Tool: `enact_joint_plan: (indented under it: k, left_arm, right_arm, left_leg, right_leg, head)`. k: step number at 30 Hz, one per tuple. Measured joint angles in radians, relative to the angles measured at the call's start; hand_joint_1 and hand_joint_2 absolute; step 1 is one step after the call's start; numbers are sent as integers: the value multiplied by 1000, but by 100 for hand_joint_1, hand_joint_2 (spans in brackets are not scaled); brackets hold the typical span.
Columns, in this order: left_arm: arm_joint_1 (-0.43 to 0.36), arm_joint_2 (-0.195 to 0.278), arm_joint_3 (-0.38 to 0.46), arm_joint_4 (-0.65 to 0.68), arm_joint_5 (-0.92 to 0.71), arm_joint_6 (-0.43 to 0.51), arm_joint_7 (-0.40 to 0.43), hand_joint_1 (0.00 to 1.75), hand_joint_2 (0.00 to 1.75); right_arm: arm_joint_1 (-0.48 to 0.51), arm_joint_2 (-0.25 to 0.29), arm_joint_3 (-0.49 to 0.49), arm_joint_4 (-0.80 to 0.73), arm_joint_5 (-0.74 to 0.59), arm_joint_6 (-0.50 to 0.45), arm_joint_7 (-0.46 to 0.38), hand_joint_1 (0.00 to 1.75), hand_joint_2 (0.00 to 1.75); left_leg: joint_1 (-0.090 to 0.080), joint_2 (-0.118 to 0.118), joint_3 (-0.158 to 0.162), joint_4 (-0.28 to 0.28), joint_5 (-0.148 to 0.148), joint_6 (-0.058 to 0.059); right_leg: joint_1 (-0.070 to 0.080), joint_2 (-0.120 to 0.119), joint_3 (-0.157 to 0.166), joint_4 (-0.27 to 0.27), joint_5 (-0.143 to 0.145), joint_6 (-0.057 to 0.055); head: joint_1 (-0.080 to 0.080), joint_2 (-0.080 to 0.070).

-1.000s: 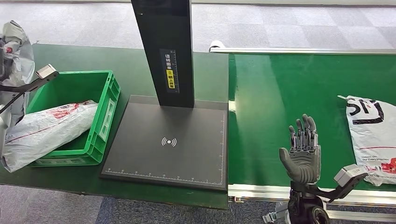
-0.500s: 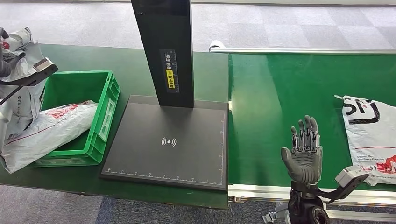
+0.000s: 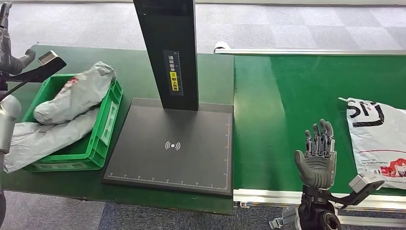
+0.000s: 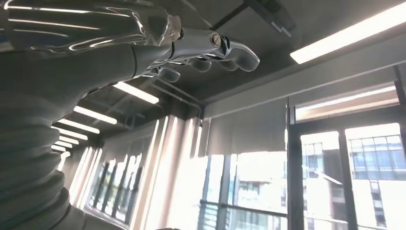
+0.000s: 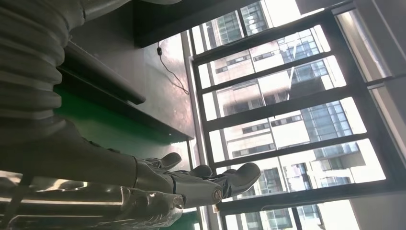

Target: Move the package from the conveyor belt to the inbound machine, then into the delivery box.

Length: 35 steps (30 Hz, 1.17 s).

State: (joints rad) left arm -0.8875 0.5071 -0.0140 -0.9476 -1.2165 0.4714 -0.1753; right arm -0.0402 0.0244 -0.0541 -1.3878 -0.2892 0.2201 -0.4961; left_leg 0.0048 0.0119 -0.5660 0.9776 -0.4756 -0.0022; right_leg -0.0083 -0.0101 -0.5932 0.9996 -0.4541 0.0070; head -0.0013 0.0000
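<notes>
A grey package (image 3: 76,93) lies in the green delivery box (image 3: 107,117), draped over its far rim on top of a white bag (image 3: 43,139). My left hand (image 3: 9,43) is raised above the box's far left corner, fingers spread and holding nothing; the left wrist view shows its fingers (image 4: 215,48) against the ceiling. My right hand (image 3: 317,158) stands upright and open over the conveyor belt (image 3: 287,105) near its front edge. A white package (image 3: 380,141) with black and red print lies on the belt just right of that hand. The black inbound machine plate (image 3: 172,143) is bare.
The machine's black post (image 3: 167,48) rises behind the plate. A silver rail (image 3: 268,194) edges the conveyor's front. The dark green table (image 3: 129,67) carries the box and machine. Grey carpet lies beyond.
My left hand let go of the grey package, which dropped into the green box, and the hand turned away. The white package on the belt moved left toward my right hand.
</notes>
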Motion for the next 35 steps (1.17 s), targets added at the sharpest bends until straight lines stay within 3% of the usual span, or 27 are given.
enact_joint_plan:
  k: [3,6,11,14,21,24,28,32,35]
  left_arm:
    - [47,-14,0,-44,158,-41,-48,0,175]
    - [143,-46,9,-124,376,-101,-146,0,175]
    - [385,-178,13,-333,795,-300,-313,0,175]
    - [466,-229,4,-416,848,-318,-323,0,175]
    - [509,-262,3,-493,877,-339,-321,0,175]
    - [535,-293,5,-522,1004,-461,-351,0,175]
    - [628,-398,-27,-575,1184,-656,-382,0,175]
    - [706,-507,-136,-544,1131,-605,-400,0,175]
    - [719,-564,-201,-457,1138,-574,-415,0,175]
  right_arm:
    - [5,-10,8,1,-6,-4,-2,0,175]
    - [16,-14,10,0,-6,-6,-3,0,175]
    - [33,-22,10,-6,-6,-8,-4,0,175]
    - [39,-25,10,-8,-7,-8,-4,0,175]
    - [41,-30,9,-9,-7,-8,-4,0,175]
    - [42,-30,9,-10,-3,-8,-3,0,175]
    - [56,-20,12,-29,57,-13,6,0,175]
    - [74,11,35,-43,142,12,19,0,175]
    - [75,40,64,-30,187,15,23,0,175]
  left_leg:
    - [0,0,0,0,0,0]
    - [-1,0,0,0,-1,0]
    - [-2,1,0,0,-2,0]
    - [-2,2,0,0,-2,0]
    - [-1,1,1,0,-2,0]
    - [-1,1,1,0,-2,0]
    - [-2,1,1,0,-3,1]
    - [-2,1,1,0,-5,2]
    - [-2,1,1,0,-5,2]
  right_leg:
    - [0,0,0,0,0,0]
    - [-1,0,0,-1,0,0]
    - [-2,1,0,-1,-1,1]
    - [-2,3,0,-1,0,1]
    - [-1,3,0,-1,0,1]
    - [-1,3,1,-1,0,1]
    - [-2,3,1,-2,-1,1]
    - [-3,3,2,-3,-1,2]
    - [-3,3,2,-3,-1,2]
  head:
    - [0,0]
    - [0,0]
    - [0,0]
    - [0,0]
    - [0,0]
    - [0,0]
    - [0,0]
    - [0,0]
    - [0,0]
